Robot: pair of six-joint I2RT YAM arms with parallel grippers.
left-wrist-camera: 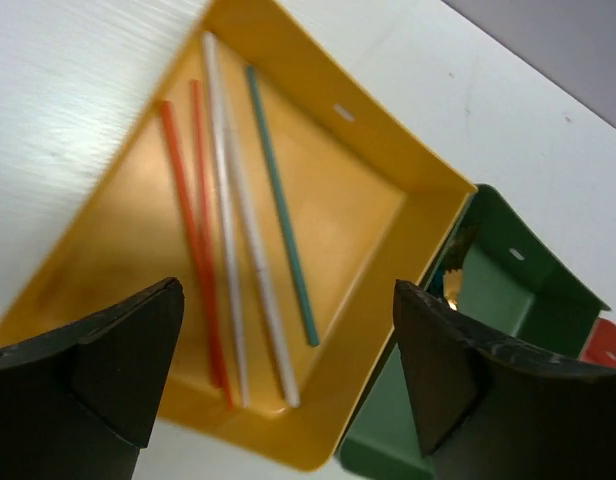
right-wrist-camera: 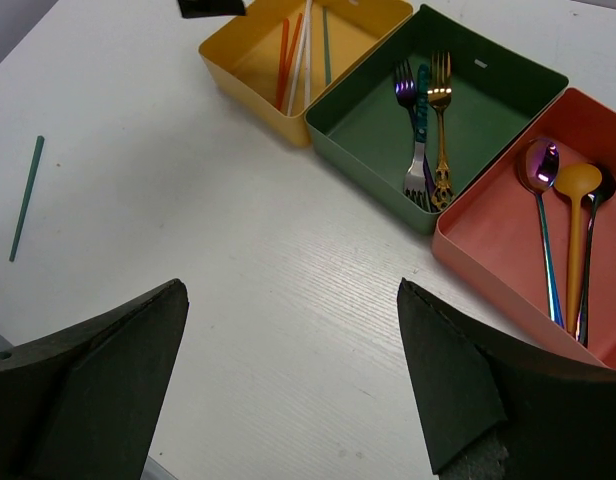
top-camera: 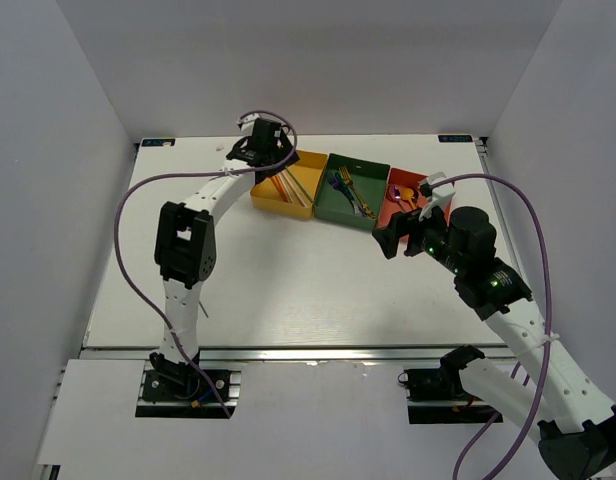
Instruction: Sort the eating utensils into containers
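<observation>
Far side of white table (top-camera: 288, 290), left to right, touching: yellow tray (left-wrist-camera: 338, 210), green tray (right-wrist-camera: 383, 120), red-orange tray (right-wrist-camera: 488, 220). Above yellow: left gripper (left-wrist-camera: 288, 330), jaws spread, empty. Near side of trays: right gripper (right-wrist-camera: 288, 340), spread, empty, over table. Three spoons (right-wrist-camera: 573, 240) in red-orange, three forks (right-wrist-camera: 423, 120) in green, five chopsticks (left-wrist-camera: 233, 230) in yellow. One loose green chopstick (right-wrist-camera: 26, 198) on table, left, well apart from trays.

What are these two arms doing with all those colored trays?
Two robot arms are sorting cutlery into three trays. The left gripper hovers open over the yellow tray, which holds red, pale and green chopsticks. Forks lie in the green tray and spoons in the red-orange tray. The right gripper is open and empty. One loose green chopstick lies on the table.
</observation>
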